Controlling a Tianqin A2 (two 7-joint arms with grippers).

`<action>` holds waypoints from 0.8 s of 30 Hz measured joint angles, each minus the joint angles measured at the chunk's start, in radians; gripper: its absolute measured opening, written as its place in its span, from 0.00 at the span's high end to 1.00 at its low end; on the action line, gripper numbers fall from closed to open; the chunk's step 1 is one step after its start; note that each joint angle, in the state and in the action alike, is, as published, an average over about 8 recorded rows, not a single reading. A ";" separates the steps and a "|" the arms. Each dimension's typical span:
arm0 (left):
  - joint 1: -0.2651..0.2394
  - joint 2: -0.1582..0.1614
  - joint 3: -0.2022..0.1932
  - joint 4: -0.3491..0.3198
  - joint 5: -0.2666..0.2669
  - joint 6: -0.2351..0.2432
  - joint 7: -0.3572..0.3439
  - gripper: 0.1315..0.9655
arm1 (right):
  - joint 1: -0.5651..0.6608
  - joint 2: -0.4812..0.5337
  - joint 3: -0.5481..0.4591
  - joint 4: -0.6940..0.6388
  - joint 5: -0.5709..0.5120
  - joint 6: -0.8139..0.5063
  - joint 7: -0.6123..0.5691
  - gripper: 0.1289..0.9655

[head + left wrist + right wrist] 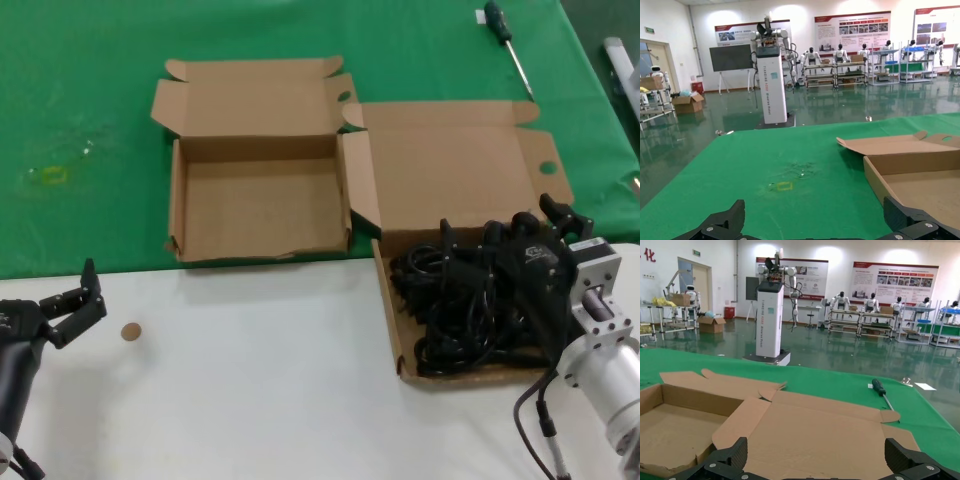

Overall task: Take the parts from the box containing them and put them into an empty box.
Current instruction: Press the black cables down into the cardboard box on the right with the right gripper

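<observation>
1. We saw two brown boxes side by side on a green cloth [90,100], both with their lids folded back.
2. The wide box [390,320] sat on our right. Its front part stuck out over the white table [250,390].
3. The black cords [460,310] lay piled in the wide box, all tangled together. They filled its front part.
4. The narrow box [178,200] sat on our left, touching the wide box at the lid flaps. We saw nothing but bare cardboard on its floor, and its front rim was wrinkled.
5. Our right gripper [565,215] was over the wide box, at the far right side of the cord pile. Its jaws were spread apart and held nothing.
6. Our left gripper [80,295] waited over the white table, well apart from both boxes. Its jaws were spread apart too, with nothing between them.
7. A screwdriver [508,45] lay on the green cloth behind the wide box.
8. A small brown disc [130,331] lay on the white table near the left gripper.
</observation>
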State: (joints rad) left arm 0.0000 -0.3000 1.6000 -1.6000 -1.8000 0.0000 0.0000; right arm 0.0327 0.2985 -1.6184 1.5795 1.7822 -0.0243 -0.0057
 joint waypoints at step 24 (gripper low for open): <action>0.000 0.000 0.000 0.000 0.000 0.000 0.000 0.00 | 0.000 0.000 0.000 0.000 0.000 0.000 0.000 0.00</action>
State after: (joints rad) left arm 0.0000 -0.3000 1.6000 -1.6000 -1.8000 0.0000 0.0000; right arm 0.0327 0.2985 -1.6184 1.5795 1.7822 -0.0243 -0.0057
